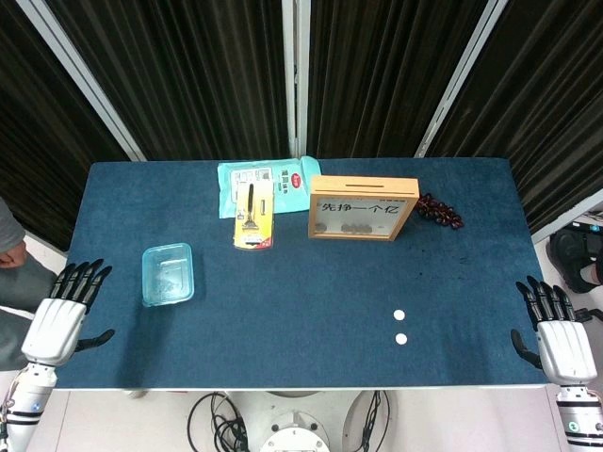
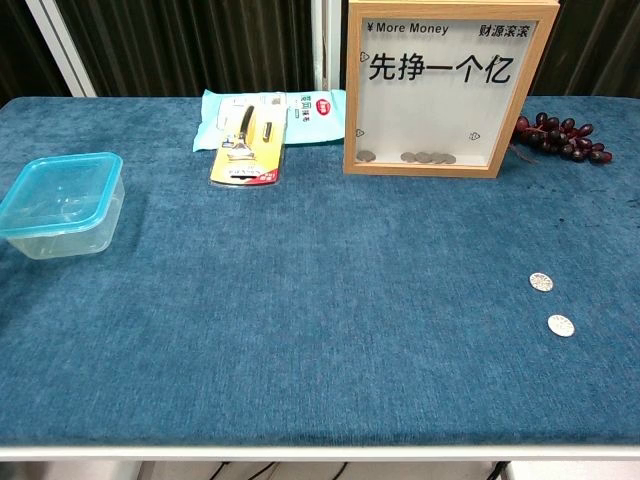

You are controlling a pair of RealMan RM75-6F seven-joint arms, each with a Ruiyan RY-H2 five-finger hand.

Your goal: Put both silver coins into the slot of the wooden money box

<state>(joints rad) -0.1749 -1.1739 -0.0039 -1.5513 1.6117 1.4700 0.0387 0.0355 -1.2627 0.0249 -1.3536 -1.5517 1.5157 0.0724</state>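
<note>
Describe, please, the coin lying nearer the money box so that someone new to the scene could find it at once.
Start at the wooden money box standing upright at the back of the blue table. Move toward the front right of the table, where two silver coins lie flat on the cloth, apart from each other. The one you want is farther from the table's front edge; the other coin lies closer to the front.
</note>
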